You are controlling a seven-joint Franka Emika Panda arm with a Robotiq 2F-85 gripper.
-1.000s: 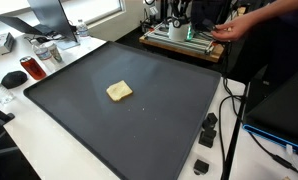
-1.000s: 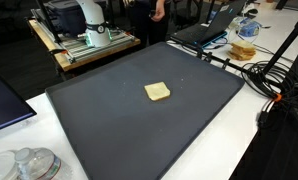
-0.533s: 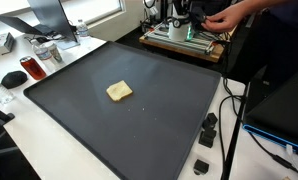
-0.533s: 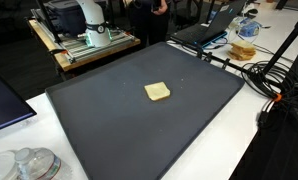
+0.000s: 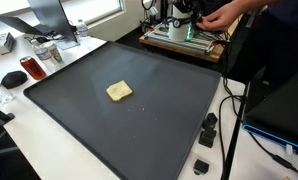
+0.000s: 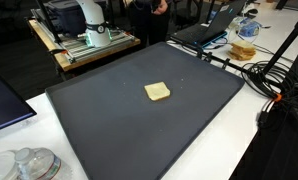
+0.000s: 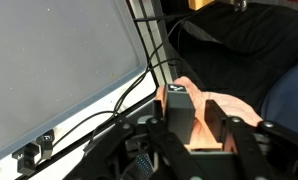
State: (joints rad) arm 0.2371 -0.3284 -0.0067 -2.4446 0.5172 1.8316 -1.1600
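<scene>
On matte mat (image 5: 154, 125), squarish slice of bread (image 5: 119, 91)

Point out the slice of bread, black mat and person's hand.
slice of bread (image 5: 119, 91): in an exterior view, top face
black mat (image 6: 109, 125): in an exterior view, bare surface
person's hand (image 7: 207, 115): wrist view, its middle

Tabletop stock count.
One black mat (image 5: 169, 125), one slice of bread (image 5: 119, 91), one red can (image 5: 31, 69), one computer mouse (image 5: 12, 78), one person's hand (image 5: 214, 17).
</scene>
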